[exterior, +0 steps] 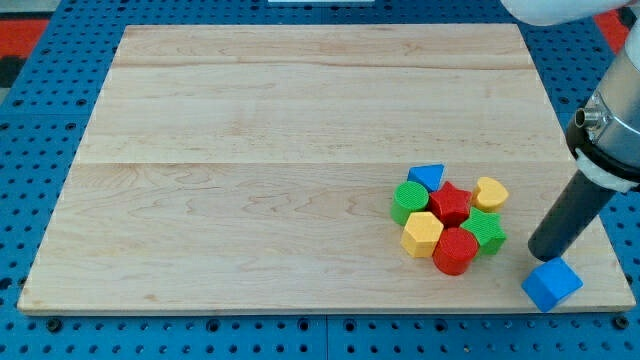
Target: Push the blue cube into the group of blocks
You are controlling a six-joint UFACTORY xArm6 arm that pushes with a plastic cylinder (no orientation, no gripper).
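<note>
Wooden table (250,150). Toward 4 o'clock, a packed group: green cylinder (408,202), blue triangle (427,177), yellow hexagon (422,234), red star (451,203), red cylinder (456,250), green star (486,231), yellow heart (490,192). Blue cube (551,284) apart, at 4 o'clock of group. My tip (541,256) just beside cube's 11 o'clock. No claw fitted; nothing held.

The arm (610,110) is cut off by the view's right edge; the green star (487,230) is partly hidden by neighbouring blocks.

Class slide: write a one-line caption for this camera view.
My tip rests just beside the blue cube, right of the clustered blocks on the wooden board.
</note>
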